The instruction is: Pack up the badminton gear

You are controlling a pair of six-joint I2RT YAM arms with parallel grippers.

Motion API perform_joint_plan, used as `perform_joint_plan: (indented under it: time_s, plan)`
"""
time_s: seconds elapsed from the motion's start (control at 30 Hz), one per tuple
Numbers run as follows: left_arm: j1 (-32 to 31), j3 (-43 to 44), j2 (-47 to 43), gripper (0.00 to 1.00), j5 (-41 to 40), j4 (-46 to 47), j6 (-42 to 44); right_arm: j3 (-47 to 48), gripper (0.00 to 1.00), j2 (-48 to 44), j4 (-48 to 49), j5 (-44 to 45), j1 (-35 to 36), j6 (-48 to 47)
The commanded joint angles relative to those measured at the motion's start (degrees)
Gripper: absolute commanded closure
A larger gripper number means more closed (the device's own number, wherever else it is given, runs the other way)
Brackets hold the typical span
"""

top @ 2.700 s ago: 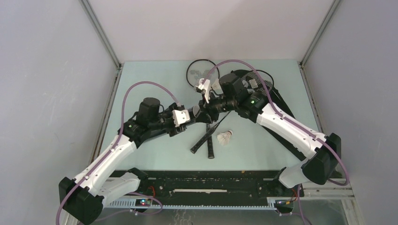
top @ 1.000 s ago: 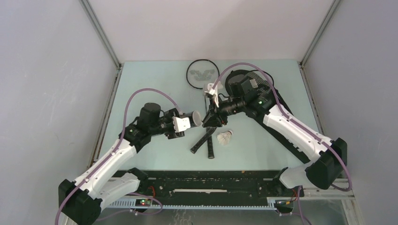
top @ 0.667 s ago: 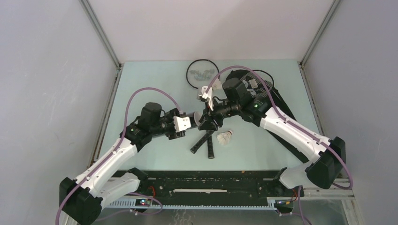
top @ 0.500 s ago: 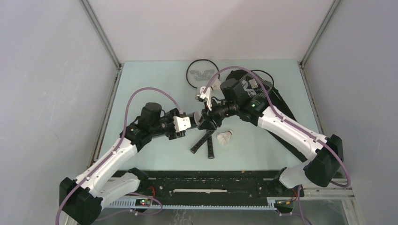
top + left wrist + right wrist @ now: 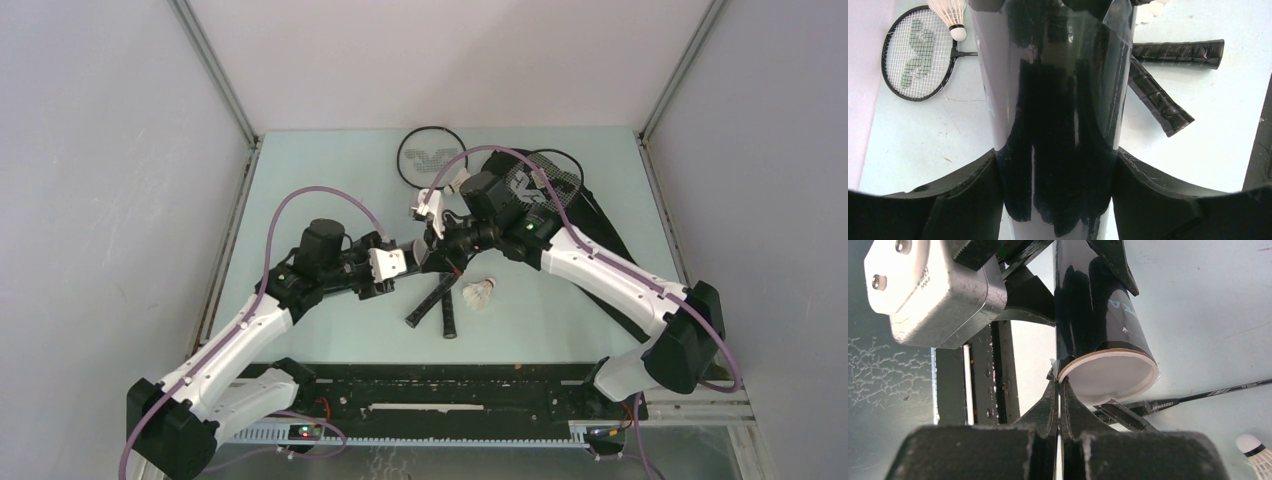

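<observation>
Left hand (image 5: 1055,167) clamped around the black tube (image 5: 1053,90), held above the worktop (image 5: 330,185), right hand (image 5: 1058,390) pressed together at the tube's white end rim, one shuttlecock (image 5: 480,293) lying beside the racket handles (image 5: 438,302)

The pale green table (image 5: 320,180) bears two rackets (image 5: 449,318), two shuttlecocks (image 5: 480,294) and apparently a black bag (image 5: 600,220).

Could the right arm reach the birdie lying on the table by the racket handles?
Probably yes. The birdie lies in the open near the right claw, with nothing on top of it. But that claw is shut against the white lid of the tube, so it would have to open first.
</observation>
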Motion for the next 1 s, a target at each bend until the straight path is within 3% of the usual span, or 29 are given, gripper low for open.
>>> perform_joint_plan:
  time_s: [0.0, 0.33, 0.97]
  plan:
    - [0.1, 1.0, -1.4, 1.00, 2.0, 2.5, 0.1, 2.5, 1.00, 0.0, 0.4, -1.9, -0.8, -1.2]
    - [0.1, 0.1, -2.1, 1.00, 0.9, 0.9, 6.3, 2.5, 1.00, -0.2, -6.7, -15.5, -4.3, -10.3]
    - [-0.6, -0.4, -2.5, 1.00, 0.1, -2.1, 12.1, 3.5, 1.00, 2.0, -11.6, -23.8, -7.3, -12.8]
